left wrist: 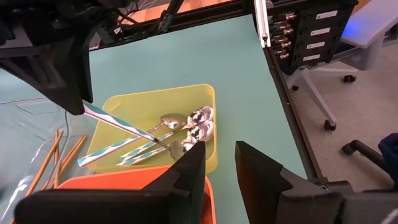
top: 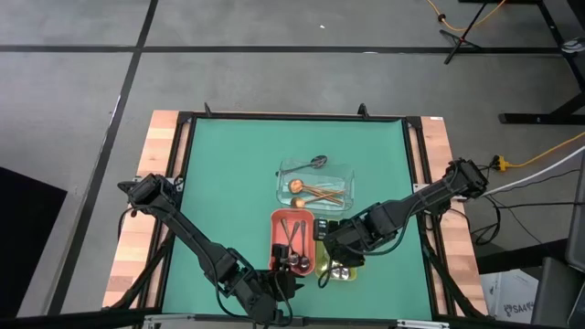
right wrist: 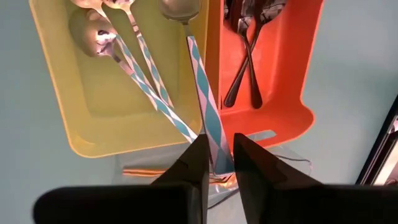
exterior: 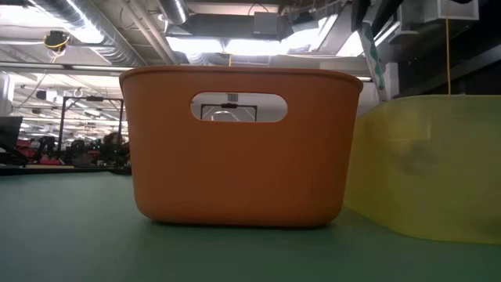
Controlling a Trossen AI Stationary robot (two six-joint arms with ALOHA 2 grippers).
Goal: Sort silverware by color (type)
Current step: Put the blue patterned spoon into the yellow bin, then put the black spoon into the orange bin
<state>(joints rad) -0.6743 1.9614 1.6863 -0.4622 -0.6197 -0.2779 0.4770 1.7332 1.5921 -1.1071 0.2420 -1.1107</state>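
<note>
My right gripper [right wrist: 217, 140] is over the far end of the yellow-green tray [right wrist: 93, 134], shut on a silver spoon with a blue-and-white handle [right wrist: 199, 81]. Three more such spoons [right wrist: 99, 40] lie in that tray. Dark spoons [right wrist: 249, 50] lie in the red tray [top: 278, 233] beside it. Copper utensils [top: 315, 190] lie in the clear tray [top: 347, 178], and a dark spoon [top: 313, 163] rests across its far rim. My left gripper [left wrist: 219, 152] is open and empty near the table's front edge [top: 285, 285]. My right gripper pinches the spoon's patterned handle near its free end [right wrist: 210, 134] between its two fingers. The fingers slant down from the table's far side. The spoon is tilted: its handle end is raised [left wrist: 99, 114] and its bowl [right wrist: 179, 9] is low in the yellow-green tray.
The red tray [exterior: 235, 149] and the yellow-green tray [exterior: 430, 164] stand side by side near the front edge, with the clear tray just beyond them. The green mat [top: 228, 174] is bare to the left and far side. My left arm reaches along the front left.
</note>
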